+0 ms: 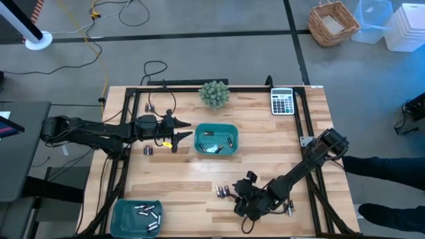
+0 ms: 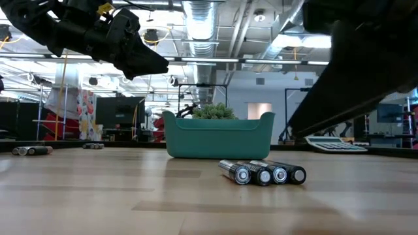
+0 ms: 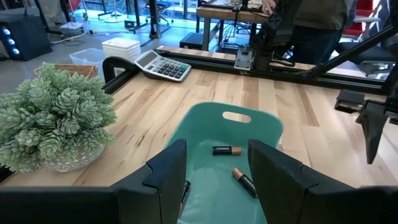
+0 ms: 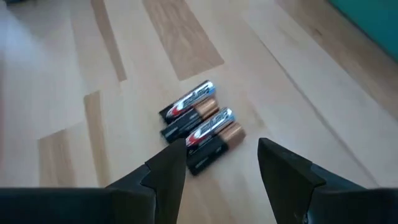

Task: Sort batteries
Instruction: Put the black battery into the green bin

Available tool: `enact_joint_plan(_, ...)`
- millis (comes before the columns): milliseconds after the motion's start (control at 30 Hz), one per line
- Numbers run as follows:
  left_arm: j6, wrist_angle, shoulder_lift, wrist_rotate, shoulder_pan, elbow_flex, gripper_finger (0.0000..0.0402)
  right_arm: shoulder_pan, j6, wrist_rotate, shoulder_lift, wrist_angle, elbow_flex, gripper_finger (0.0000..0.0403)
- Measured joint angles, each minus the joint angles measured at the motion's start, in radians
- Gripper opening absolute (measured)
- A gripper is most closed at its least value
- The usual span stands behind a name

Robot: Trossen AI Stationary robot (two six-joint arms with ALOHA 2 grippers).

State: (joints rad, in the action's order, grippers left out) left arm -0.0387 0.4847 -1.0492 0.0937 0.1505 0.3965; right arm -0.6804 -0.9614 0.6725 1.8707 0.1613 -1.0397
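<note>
Hovering spread over a row of loose cells, the right claw is the one about to pick.

Right claw: fingers apart, nothing between them, low over the counter near its front edge. The cluster of batteries lies just ahead of the fingertips, four cells side by side and touching, two black and copper, two silver and black with red print, long axes running slantwise to the gap between the fingers; I judge a wrist turn is needed to straddle one cell. Their label print is too small to read. Left claw hangs empty, fingers parted, at the rim of the central teal bin, which holds a few batteries; it is well apart from the cluster. More cells lie in a second teal tray at the front left corner. A calculator and a small potted plant sit at the back.
</note>
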Motion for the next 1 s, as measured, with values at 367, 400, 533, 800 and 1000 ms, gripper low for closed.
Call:
enact_joint_plan(367,0.004,0.000,0.000,-0.001,0.000,0.001,0.0165,-0.017,-0.062,0.046,0.080,-0.049,-0.002,0.0213)
enact_joint_plan(400,0.004,-0.001,0.000,-0.001,0.000,0.001,0.0165,-0.017,-0.063,0.046,0.083,-0.049,-0.002,0.0213)
enact_joint_plan(533,0.005,-0.001,0.000,-0.002,0.000,0.001,0.0165,-0.017,-0.063,0.052,0.093,-0.060,-0.002,0.0213)
enact_joint_plan(800,0.005,-0.001,0.000,-0.002,0.000,0.001,0.0165,-0.011,-0.062,0.039,0.098,-0.075,-0.001,0.0213)
enact_joint_plan(1000,0.005,-0.001,0.000,-0.001,0.000,0.001,0.0165,-0.010,-0.051,0.037,0.099,-0.103,-0.001,0.0213)
